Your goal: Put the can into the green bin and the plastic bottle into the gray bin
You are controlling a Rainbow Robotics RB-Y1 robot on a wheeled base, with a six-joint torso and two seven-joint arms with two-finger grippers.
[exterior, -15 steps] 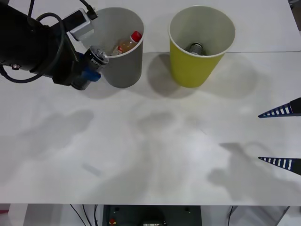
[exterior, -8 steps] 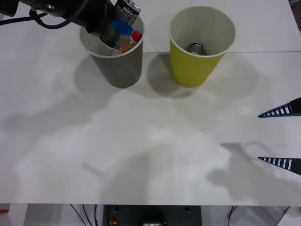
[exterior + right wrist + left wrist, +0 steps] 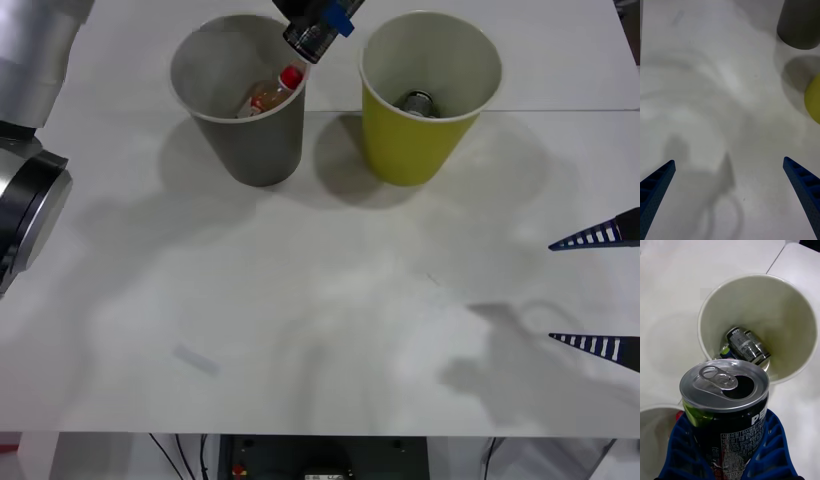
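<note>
Front view. The left gripper (image 3: 318,22) enters at 12 o'clock, its blue fingers clamped on the can (image 3: 308,40), which hangs above the table between the 2 bins, just over the near rim of the gray bin (image 3: 240,150) at 11 o'clock. The plastic bottle (image 3: 272,93) already lies inside the gray bin, red cap up against the wall, so that half of the task reads as done. The green bin (image 3: 410,150) stands at 1 o'clock and already holds at least 2 cans at its bottom (image 3: 416,102). The right gripper (image 3: 600,290) waits at 3 o'clock, fingers spread wide and empty, well apart from both bins.

Right wrist view. The right gripper's fingers (image 3: 657,183) stand apart at the 2 lower corners over bare table (image 3: 715,93); the gray bin's base (image 3: 799,26) and an edge of the green bin (image 3: 813,97) lie far off.

Left wrist view. The can (image 3: 726,405) sits upright in the left gripper (image 3: 724,450), its silver top and pull tab facing the camera. The green bin's mouth (image 3: 707,311) opens ahead at 12 o'clock, with at least 2 cans lying on their sides within (image 3: 747,347). Judged from this, what remains is to carry the held can over that rim and release it.
</note>
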